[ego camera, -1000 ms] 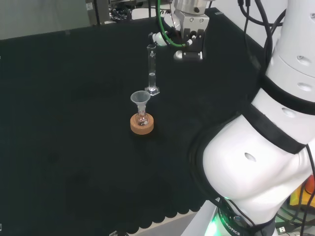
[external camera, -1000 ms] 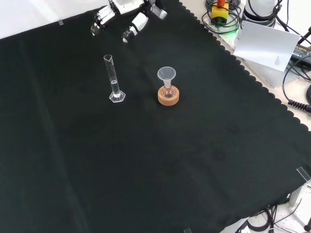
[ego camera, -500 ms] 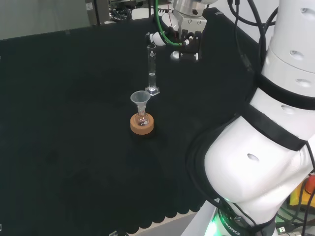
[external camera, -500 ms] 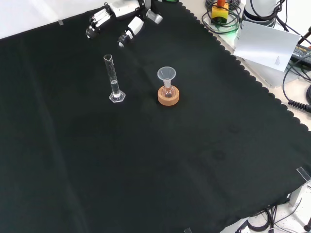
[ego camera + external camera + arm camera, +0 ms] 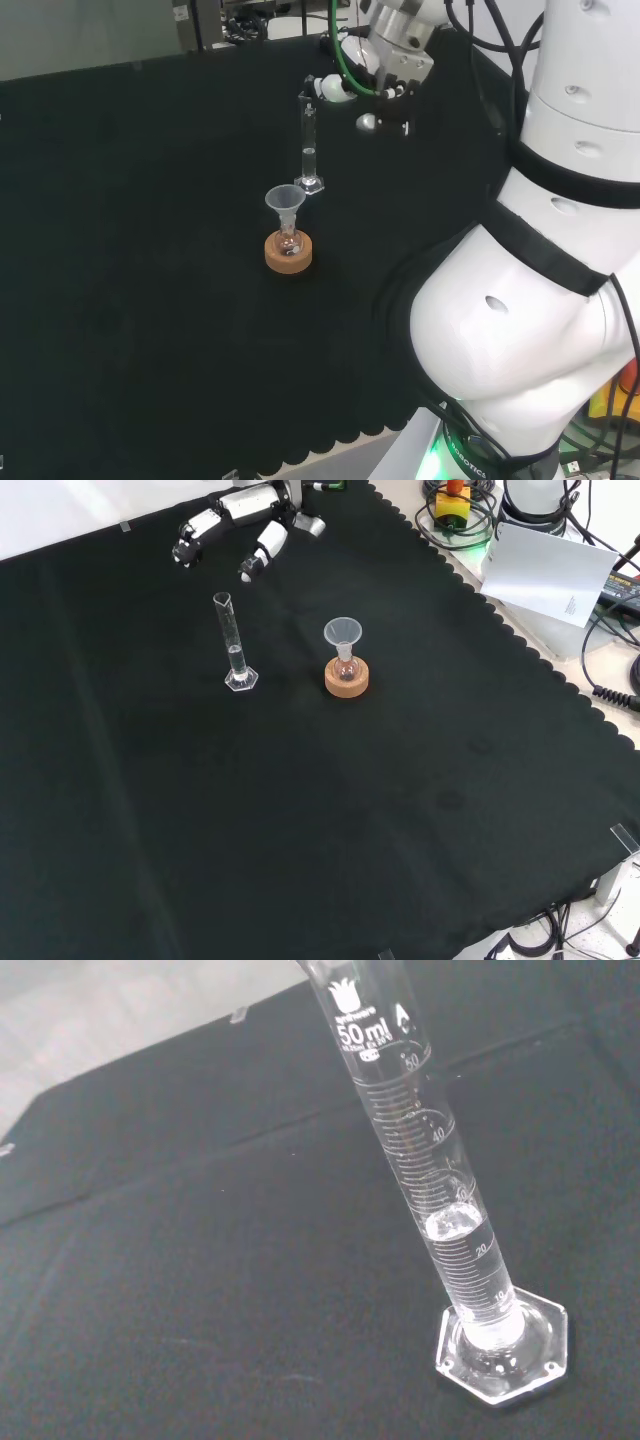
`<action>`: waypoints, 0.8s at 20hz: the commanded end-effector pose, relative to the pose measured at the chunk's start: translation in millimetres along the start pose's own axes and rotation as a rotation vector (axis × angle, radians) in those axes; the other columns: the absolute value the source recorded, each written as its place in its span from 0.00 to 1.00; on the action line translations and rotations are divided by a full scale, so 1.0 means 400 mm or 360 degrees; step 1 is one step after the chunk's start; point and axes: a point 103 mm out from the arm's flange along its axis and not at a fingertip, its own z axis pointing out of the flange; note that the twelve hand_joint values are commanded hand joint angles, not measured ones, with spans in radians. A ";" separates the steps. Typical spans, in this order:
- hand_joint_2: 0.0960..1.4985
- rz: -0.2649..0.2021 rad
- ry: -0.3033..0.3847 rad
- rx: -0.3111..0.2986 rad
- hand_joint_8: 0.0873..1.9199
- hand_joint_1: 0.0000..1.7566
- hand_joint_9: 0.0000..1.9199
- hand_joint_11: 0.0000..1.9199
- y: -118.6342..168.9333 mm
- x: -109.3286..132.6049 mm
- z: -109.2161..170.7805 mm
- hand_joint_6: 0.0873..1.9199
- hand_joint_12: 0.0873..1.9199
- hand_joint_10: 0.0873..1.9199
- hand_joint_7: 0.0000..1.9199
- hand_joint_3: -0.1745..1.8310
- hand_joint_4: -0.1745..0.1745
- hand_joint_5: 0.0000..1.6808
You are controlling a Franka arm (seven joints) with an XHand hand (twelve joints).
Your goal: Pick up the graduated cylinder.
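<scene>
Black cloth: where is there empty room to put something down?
The cloth is bare across the whole near half in the front view, below the graduated cylinder and the funnel-topped flask on its cork ring. It is crowded only up top, where the hand hangs near the cylinder.

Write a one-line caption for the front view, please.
Black and white robot hand, fingers extended, above upright clear glass graduated cylinder; clear funnel-topped flask beside.

Black cloth (image 5: 300, 830) spread over the bench, scalloped along its edge. Past that edge in the front view, a white sheet of paper (image 5: 550, 572) propped among black cables (image 5: 610, 670). In the head view, a grey wall (image 5: 85, 35) behind the far side of the cloth.
</scene>
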 end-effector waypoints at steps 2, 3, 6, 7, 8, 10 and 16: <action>0.70 -0.0082 0.0203 0.0008 0.31 0.43 0.21 0.11 -0.003 -0.059 0.072 0.00 0.70 0.31 0.10 0.00 0.36 0.20; 0.69 -0.0089 0.0224 0.0022 0.31 0.43 0.21 0.11 -0.003 -0.062 0.081 0.00 0.70 0.31 0.10 0.00 0.36 0.20; 0.68 -0.0094 0.0270 0.0049 0.30 0.45 0.21 0.12 -0.001 -0.070 0.110 0.00 0.69 0.31 0.09 0.00 0.36 0.20; 0.68 -0.0097 0.0278 0.0053 0.30 0.46 0.22 0.12 0.000 -0.073 0.119 0.00 0.69 0.31 0.09 0.00 0.36 0.20; 0.68 -0.0093 0.0296 0.0049 0.30 0.47 0.22 0.12 0.001 -0.076 0.128 0.00 0.69 0.31 0.09 0.00 0.36 0.20; 0.67 -0.0092 0.0355 0.0048 0.30 0.50 0.22 0.12 0.005 -0.083 0.146 0.00 0.69 0.30 0.10 0.00 0.36 0.20; 0.67 -0.0140 0.0460 0.0001 0.31 0.54 0.27 0.14 0.013 -0.090 0.191 0.00 0.68 0.28 0.16 0.00 0.37 0.24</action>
